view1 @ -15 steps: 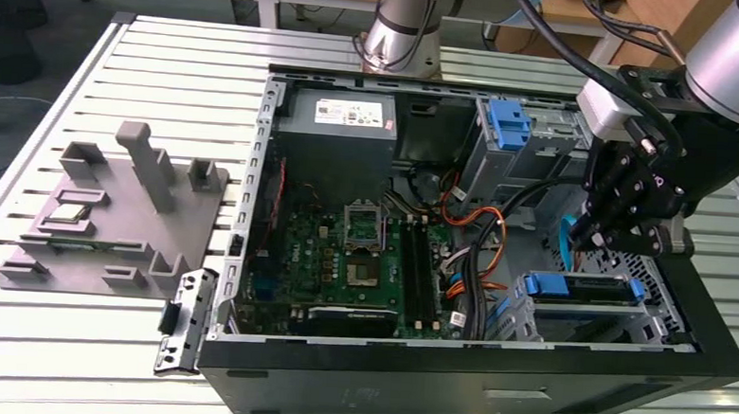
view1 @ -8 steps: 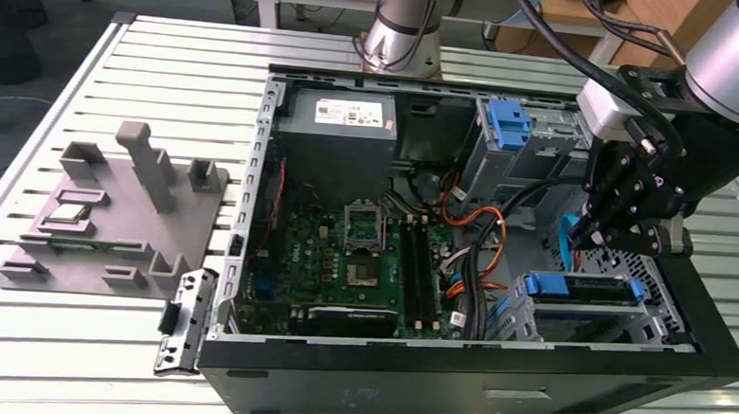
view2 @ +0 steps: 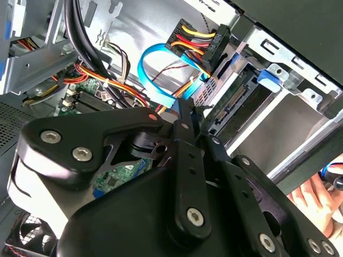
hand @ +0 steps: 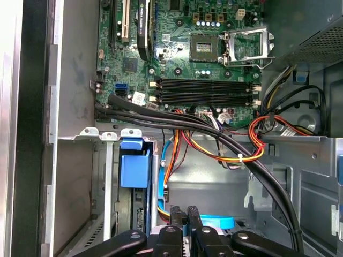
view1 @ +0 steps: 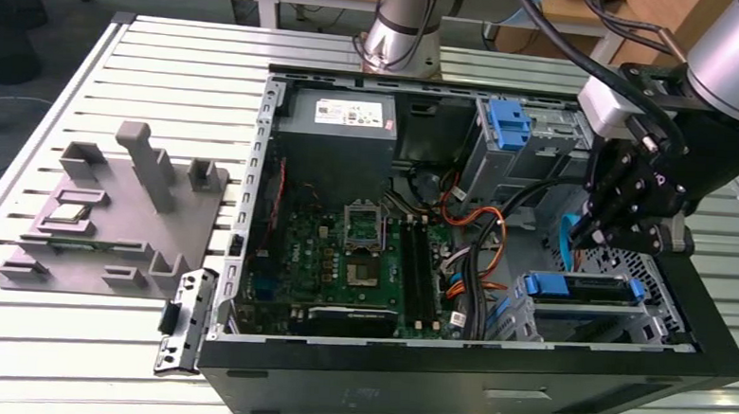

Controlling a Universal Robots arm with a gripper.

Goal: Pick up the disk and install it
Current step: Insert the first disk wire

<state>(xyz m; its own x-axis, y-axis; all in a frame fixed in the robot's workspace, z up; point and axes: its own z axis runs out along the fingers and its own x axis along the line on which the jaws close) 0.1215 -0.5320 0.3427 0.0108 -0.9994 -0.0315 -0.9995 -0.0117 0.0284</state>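
Observation:
The disk (view1: 581, 288) stands on edge in the drive cage at the case's front corner, on the exterior view's right, with blue rails on both sides. The second wrist view shows its connector end (view2: 237, 100) in the cage, and the first wrist view shows its blue rail tab (hand: 134, 167). My gripper (view1: 590, 238) hangs just above and behind the cage, beside a flat blue data cable (view2: 153, 80). In both wrist views its black fingers (hand: 177, 214) are pressed close together, with nothing clearly between them (view2: 187, 110).
The open computer case (view1: 255, 211) holds a motherboard (view1: 341, 262), a grey power supply box (view1: 339, 120), an upright blue latch (view1: 509, 124) and bundles of coloured wires (hand: 252, 139). A grey fixture block (view1: 116, 213) sits on the slatted table. A hand (view2: 313, 195) shows beyond the case.

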